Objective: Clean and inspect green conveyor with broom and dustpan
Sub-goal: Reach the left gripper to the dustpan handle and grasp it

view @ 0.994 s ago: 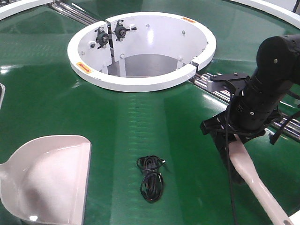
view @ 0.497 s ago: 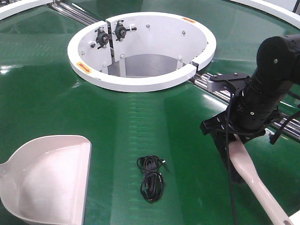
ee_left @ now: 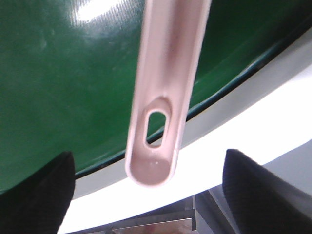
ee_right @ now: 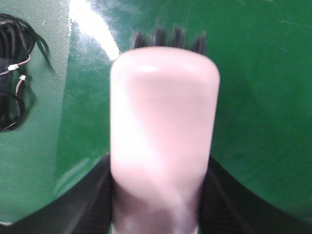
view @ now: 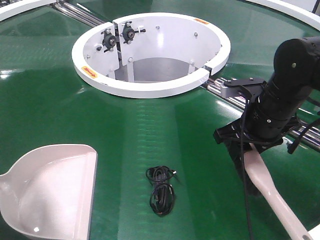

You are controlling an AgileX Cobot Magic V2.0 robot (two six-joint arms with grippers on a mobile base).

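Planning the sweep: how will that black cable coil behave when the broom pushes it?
The cable coil is probably light and floppy, given its thin loose loops. It should slide on the glossy conveyor, though loops may snag bristles.

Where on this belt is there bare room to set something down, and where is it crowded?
Free: the green conveyor between the white ring hub and the dustpan, and between hub and coiled black cable. Crowded: the right side, where the right tool grips the broom.

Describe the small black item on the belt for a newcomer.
Start at the white ring hub in the green conveyor. Nearer the camera, a coiled black cable bundle lies between the dustpan and the broom. Only it is thin, dark and tangled.
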